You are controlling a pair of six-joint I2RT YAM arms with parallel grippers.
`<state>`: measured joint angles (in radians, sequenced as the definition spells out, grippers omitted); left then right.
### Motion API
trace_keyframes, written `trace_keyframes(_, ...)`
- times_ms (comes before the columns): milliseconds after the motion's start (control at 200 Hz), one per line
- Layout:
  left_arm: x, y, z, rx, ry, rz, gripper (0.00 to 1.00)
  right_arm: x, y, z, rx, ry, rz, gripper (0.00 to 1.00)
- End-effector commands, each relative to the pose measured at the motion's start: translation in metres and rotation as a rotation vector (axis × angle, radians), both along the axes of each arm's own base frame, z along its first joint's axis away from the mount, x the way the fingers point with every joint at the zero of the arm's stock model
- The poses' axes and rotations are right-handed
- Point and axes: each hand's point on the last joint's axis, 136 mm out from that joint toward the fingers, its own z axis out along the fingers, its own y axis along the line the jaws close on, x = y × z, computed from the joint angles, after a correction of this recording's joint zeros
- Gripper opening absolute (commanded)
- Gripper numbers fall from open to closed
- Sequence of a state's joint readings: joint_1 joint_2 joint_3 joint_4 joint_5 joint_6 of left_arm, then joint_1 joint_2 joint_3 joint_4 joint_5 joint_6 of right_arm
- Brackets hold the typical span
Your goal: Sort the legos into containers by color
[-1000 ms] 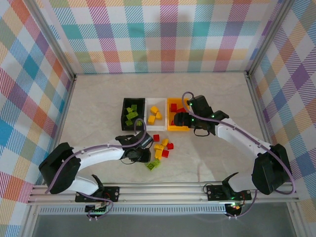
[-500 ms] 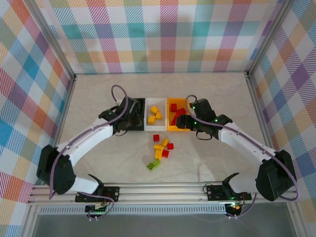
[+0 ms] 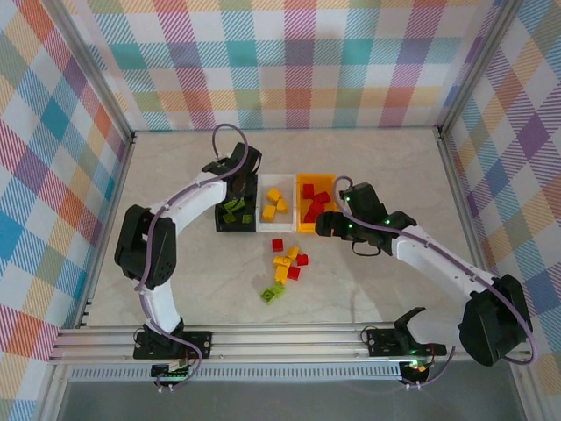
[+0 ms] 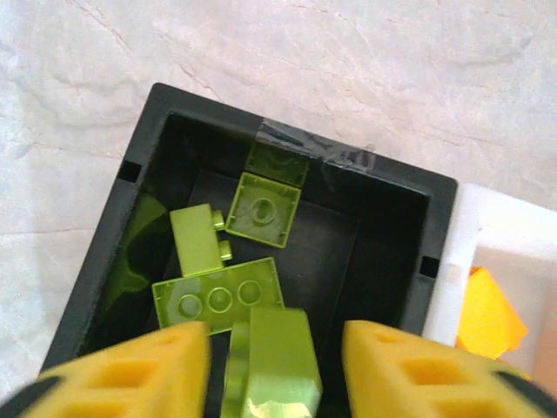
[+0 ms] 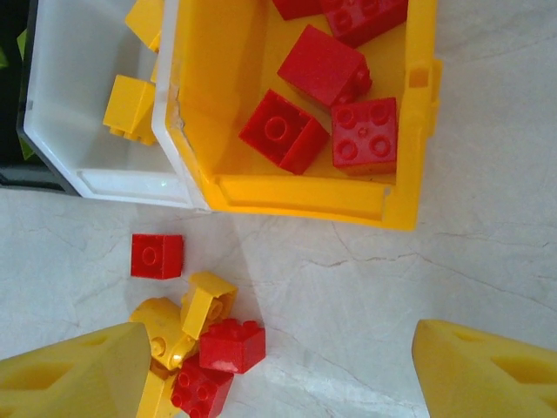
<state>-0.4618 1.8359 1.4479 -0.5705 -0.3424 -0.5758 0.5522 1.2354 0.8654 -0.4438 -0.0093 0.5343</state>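
The left gripper [image 4: 277, 338] has its jaws parted over the black bin [image 4: 139, 187], a lime brick [image 4: 270, 370] loose between them. The right gripper [image 5: 278, 341] has its jaws spread empty above the tabletop [image 5: 348, 287].

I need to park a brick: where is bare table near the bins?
Bare table lies behind the black bin, white bin and orange-yellow bin, and left of the loose brick pile. Crowded: between bins and pile, by the right hand.
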Motion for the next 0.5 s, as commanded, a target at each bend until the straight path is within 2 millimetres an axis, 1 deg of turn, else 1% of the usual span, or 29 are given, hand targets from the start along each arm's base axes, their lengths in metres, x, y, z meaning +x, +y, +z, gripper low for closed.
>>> trace_keyframes(0,0.003,-0.008,0.03,-0.041,-0.054,-0.021,0.63,-0.009,0.009,-0.005,0.017,0.007,0.039,0.8)
trace_keyframes(50,0.0,-0.013,0.044,-0.06,-0.084,-0.04,0.76,-0.013,0.014,-0.01,0.012,0.019,0.049,0.8)
trace_keyframes(90,-0.004,-0.018,0.056,-0.084,-0.108,-0.055,0.83,-0.015,0.019,-0.015,0.011,0.03,0.056,0.8)
trace_keyframes(170,-0.017,-0.031,0.081,-0.149,-0.156,-0.102,0.91,-0.022,0.031,-0.024,0.008,0.046,0.082,0.8)
trace_keyframes(220,-0.029,-0.039,0.095,-0.196,-0.18,-0.138,0.96,-0.025,0.039,-0.029,-0.001,0.053,0.094,0.8)
trace_keyframes(235,-0.033,-0.041,0.1,-0.207,-0.191,-0.149,0.99,-0.026,0.041,-0.031,-0.006,0.055,0.097,0.8)
trace_keyframes(265,-0.041,-0.046,0.108,-0.231,-0.208,-0.171,1.0,-0.028,0.045,-0.035,-0.016,0.06,0.104,0.81)
trace_keyframes(285,-0.048,-0.048,0.108,-0.239,-0.207,-0.185,1.0,-0.029,0.047,-0.037,-0.023,0.063,0.105,0.8)
trace_keyframes(305,-0.055,-0.049,0.113,-0.254,-0.219,-0.197,1.0,-0.03,0.049,-0.04,-0.028,0.067,0.106,0.81)
trace_keyframes(330,-0.063,-0.052,0.116,-0.267,-0.226,-0.213,1.0,-0.031,0.052,-0.043,-0.033,0.07,0.107,0.81)
trace_keyframes(340,-0.066,-0.052,0.114,-0.269,-0.221,-0.218,1.0,-0.031,0.053,-0.044,-0.035,0.072,0.107,0.81)
trace_keyframes(380,-0.081,-0.052,0.116,-0.28,-0.228,-0.236,1.0,-0.032,0.058,-0.05,-0.041,0.082,0.109,0.81)
trace_keyframes(435,-0.099,-0.049,0.112,-0.281,-0.226,-0.247,1.0,-0.031,0.062,-0.057,-0.054,0.094,0.094,0.81)
trace_keyframes(495,-0.117,-0.042,0.102,-0.284,-0.214,-0.245,1.0,-0.031,0.067,-0.064,-0.066,0.107,0.092,0.8)
